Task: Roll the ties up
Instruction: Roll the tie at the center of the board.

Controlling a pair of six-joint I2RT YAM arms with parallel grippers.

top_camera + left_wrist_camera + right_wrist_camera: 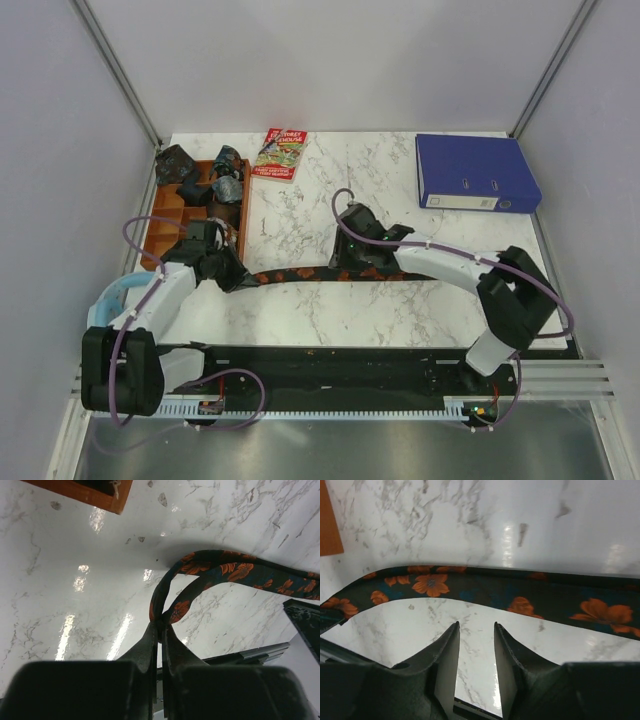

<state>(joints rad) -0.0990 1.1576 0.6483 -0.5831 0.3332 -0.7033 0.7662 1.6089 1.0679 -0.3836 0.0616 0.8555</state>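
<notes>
A long black tie with orange-red blotches [310, 273] lies across the marble table between the two arms. My left gripper [243, 280] is shut on its narrow end, which is folded back into a loop [172, 597] just beyond the fingertips [161, 625]. My right gripper [476, 626] is open and empty, hovering just on the near side of the tie's wider part [520, 592]; in the top view it is over the tie's middle [352, 262]. Several small dark grey-blue bundles [225, 185] sit in and beside a wooden tray [176, 218].
A red-and-green booklet [281, 153] lies at the back centre. A blue binder [474, 172] lies at the back right. The tray's corner [95, 495] shows in the left wrist view. A black rail [340, 372] runs along the near edge.
</notes>
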